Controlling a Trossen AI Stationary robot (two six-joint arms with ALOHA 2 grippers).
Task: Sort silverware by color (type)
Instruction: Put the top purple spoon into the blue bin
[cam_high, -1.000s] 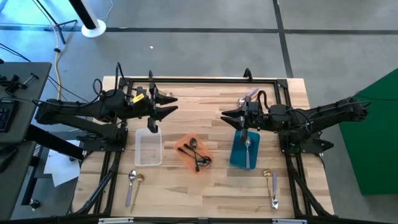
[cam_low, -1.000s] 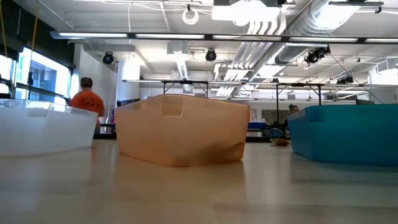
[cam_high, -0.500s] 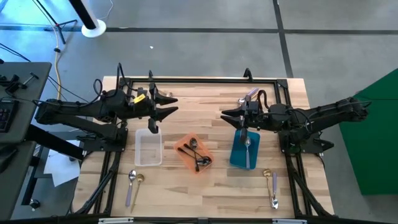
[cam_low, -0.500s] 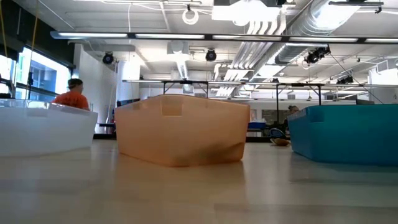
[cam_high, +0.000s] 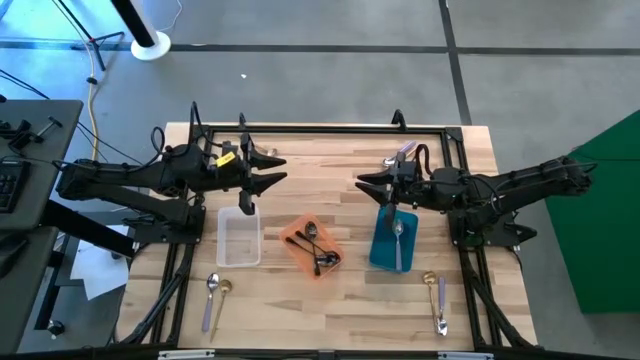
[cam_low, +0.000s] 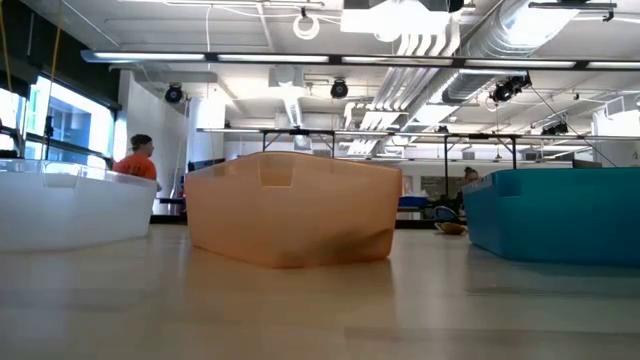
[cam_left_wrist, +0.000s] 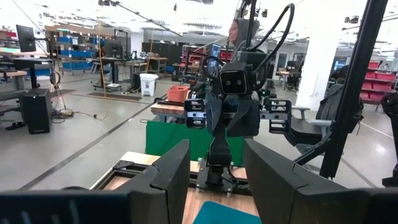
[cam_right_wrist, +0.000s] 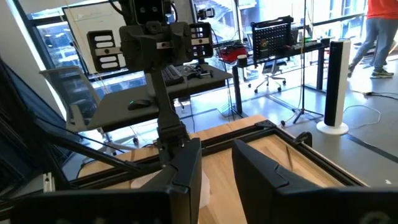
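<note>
1. Nothing on the worktop (cam_high: 330, 205) has shifted in the last second; only a person in orange (cam_low: 135, 163) walks in the far room.
2. My left claw (cam_high: 262, 168) hangs empty, parted, above the clear tray (cam_high: 239, 238), left of centre.
3. My right claw (cam_high: 372, 186) hangs empty, narrowly parted, above the blue tray (cam_high: 380, 250), which holds one silver spoon (cam_high: 398, 240).
4. Dark spoons (cam_high: 315, 247) fill the orange tray (cam_high: 296, 232); two spoons at lower left (cam_high: 214, 297) and two at lower right (cam_high: 437, 300) remain unsorted, so I judge the sort stalled.

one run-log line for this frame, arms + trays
left gripper: open, raised, empty | right gripper: open, raised, empty | orange tray: dark spoons | blue tray: silver spoon
</note>
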